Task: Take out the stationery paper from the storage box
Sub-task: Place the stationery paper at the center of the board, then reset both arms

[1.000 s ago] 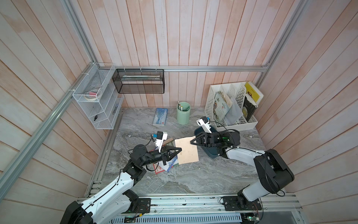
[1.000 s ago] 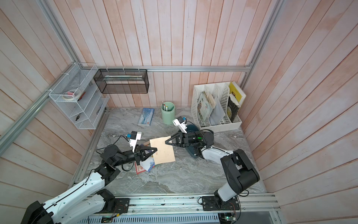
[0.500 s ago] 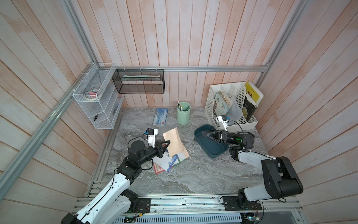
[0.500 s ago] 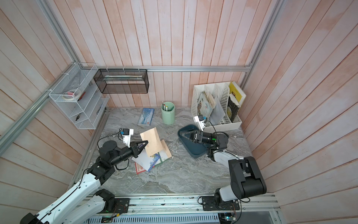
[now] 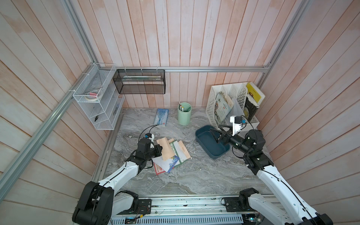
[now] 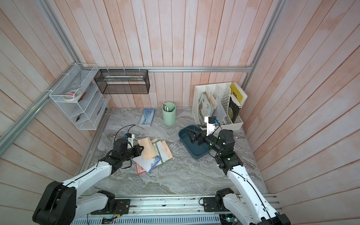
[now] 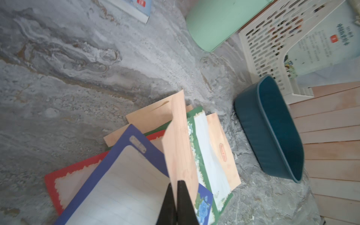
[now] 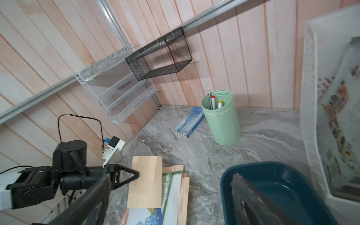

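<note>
now the left claw (image 5: 160, 151) pinches a tan sheet (image 5: 166, 149) above the stationery paper (image 5: 181, 153) piled toward the worktop's (image 5: 194, 175) left edge; the right claw (image 5: 215, 135) gapes wide over the seemingly empty storage box (image 5: 208, 143). next, probably: lay the sheet down, release.

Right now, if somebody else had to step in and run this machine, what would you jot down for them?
Left gripper: shut on a tan sheet, held tilted over the paper pile.
Right gripper: open, above the storage box.
Storage box: on the table, looks empty.
Done: the paper seems to be out, piled beside the box.
Left to do: lay the held sheet down and release it.
</note>
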You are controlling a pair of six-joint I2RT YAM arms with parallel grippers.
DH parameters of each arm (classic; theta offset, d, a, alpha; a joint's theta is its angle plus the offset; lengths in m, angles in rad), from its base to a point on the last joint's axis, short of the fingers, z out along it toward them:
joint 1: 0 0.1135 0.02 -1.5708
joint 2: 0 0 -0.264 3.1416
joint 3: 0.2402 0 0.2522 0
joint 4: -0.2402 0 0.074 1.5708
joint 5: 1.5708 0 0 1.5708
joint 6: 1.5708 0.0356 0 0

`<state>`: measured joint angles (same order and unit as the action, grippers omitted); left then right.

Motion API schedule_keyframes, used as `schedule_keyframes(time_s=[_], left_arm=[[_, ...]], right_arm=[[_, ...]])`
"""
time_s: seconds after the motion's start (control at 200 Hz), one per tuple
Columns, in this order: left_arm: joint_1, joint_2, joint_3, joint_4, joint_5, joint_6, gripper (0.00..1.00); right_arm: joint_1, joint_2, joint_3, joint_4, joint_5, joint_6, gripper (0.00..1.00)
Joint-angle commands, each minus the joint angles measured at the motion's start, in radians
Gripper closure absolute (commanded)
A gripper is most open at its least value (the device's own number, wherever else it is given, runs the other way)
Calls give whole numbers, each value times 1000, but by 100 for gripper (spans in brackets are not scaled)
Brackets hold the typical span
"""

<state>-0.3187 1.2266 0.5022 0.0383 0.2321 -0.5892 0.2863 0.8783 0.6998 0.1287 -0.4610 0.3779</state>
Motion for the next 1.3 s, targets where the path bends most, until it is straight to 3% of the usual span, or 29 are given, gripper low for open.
schedule_keyframes(time_s=[0.0,0.06,0.165,0.24,0.31,0.57,0.685,0.795,0.85,0.925,1.04,1.15,1.295], left_arm=[[4,39,-23,53,-18,-46,100],[4,54,-36,77,-3,-53,92],[5,54,-47,56,-20,-62,43],[5,32,-45,-1,-53,-61,25],[4,-2,-32,-98,-99,-69,1],[4,-188,112,-594,-377,-103,0],[4,-315,151,-646,-529,-76,0],[4,-422,93,-422,-593,97,0],[5,-456,53,-300,-590,210,0],[5,-470,36,-197,-623,270,0],[5,-485,-141,224,-569,497,0],[27,-415,-267,543,-571,640,0],[212,-207,-330,775,-359,610,0]], right_arm=[[-3,-17,-19,-144,128,-84,2],[-2,-21,-22,-145,139,-79,2],[-2,-15,-11,-164,179,-84,2],[-3,-7,-6,-173,197,-85,2],[-2,0,-5,-176,210,-85,2],[-1,-8,-10,-193,382,-77,2],[-1,-23,-22,-177,565,-61,2],[-1,-28,-89,-55,716,-98,2],[-3,-18,-157,85,698,-160,2],[-2,16,-237,246,687,-181,2],[-2,91,-302,388,748,-241,2],[-20,223,-419,661,918,-375,2],[-112,399,-500,888,889,-343,2]])
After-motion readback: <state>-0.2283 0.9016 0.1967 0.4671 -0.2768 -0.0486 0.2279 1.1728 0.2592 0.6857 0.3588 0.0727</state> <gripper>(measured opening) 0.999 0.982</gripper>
